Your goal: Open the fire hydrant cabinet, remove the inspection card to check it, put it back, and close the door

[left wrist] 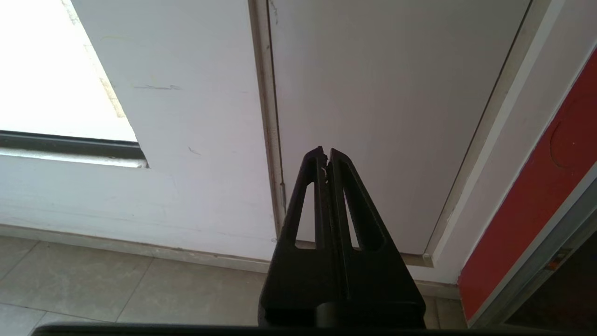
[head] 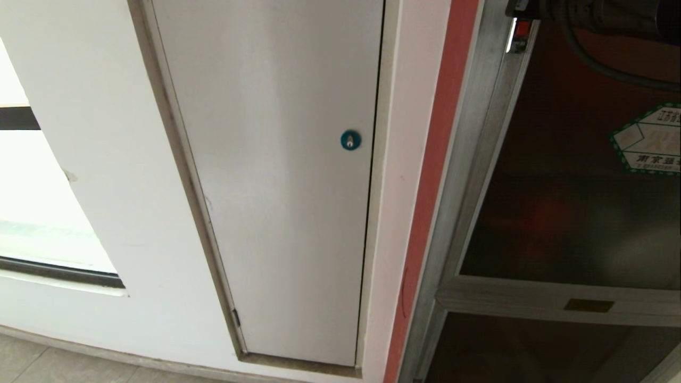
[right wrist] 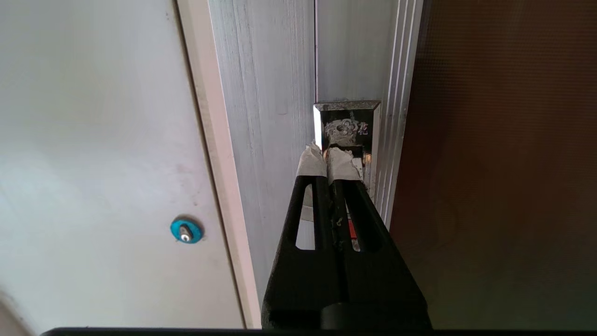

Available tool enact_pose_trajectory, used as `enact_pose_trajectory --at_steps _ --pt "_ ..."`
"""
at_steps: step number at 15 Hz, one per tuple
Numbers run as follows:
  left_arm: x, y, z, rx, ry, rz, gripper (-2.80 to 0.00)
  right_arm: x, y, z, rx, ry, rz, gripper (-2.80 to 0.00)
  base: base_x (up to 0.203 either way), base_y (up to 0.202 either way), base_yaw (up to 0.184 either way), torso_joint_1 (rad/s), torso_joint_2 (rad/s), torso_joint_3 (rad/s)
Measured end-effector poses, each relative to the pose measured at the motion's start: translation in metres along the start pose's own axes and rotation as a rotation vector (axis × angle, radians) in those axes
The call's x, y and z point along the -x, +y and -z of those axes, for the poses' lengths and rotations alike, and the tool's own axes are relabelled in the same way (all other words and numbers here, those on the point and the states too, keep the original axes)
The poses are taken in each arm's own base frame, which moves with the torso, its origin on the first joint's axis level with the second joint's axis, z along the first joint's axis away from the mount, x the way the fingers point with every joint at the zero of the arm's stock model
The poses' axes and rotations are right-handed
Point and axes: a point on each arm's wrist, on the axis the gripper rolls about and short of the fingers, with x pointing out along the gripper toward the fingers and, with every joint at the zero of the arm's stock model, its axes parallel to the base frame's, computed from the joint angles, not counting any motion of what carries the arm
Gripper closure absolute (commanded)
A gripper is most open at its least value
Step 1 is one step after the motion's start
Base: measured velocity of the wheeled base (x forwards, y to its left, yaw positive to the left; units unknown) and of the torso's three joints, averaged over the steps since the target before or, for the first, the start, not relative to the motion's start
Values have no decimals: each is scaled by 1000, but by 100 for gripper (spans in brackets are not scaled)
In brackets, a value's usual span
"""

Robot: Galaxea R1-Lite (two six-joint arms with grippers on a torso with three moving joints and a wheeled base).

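Right gripper [right wrist: 329, 161] is positioned at the red-and-chrome latch [right wrist: 347, 128] on the brushed-silver frame of the door [right wrist: 503, 163]. Its taped fingertips [right wrist: 311, 163] are pressed together, and the tips are seen over the middle of the chrome latch plate; whether contact is made cannot be determined. Nothing is held between the fingers.

The door is shown closed against the frame of the fire hydrant cabinet [head: 479, 159], with the dark glass panel and the green-bordered hexagonal sticker [head: 652, 139] visible in the head view. The inspection card is not visible in any view.

Left gripper [left wrist: 326, 156] is also closed and empty, and is pointed low at the white door panel [left wrist: 387, 116] near the floor tiles [left wrist: 116, 289]. A blue round lock [head: 350, 140] is fitted to that white panel, beside the cabinet.
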Motion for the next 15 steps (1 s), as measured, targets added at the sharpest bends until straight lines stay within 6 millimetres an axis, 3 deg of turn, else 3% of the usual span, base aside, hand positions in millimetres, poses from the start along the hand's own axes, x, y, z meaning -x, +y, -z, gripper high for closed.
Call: enact_pose_trajectory --at_steps 15 --pt "0 0 0 0 0 0 0 -3 -4 3 5 7 15 0 0 0 0 0 0 0"
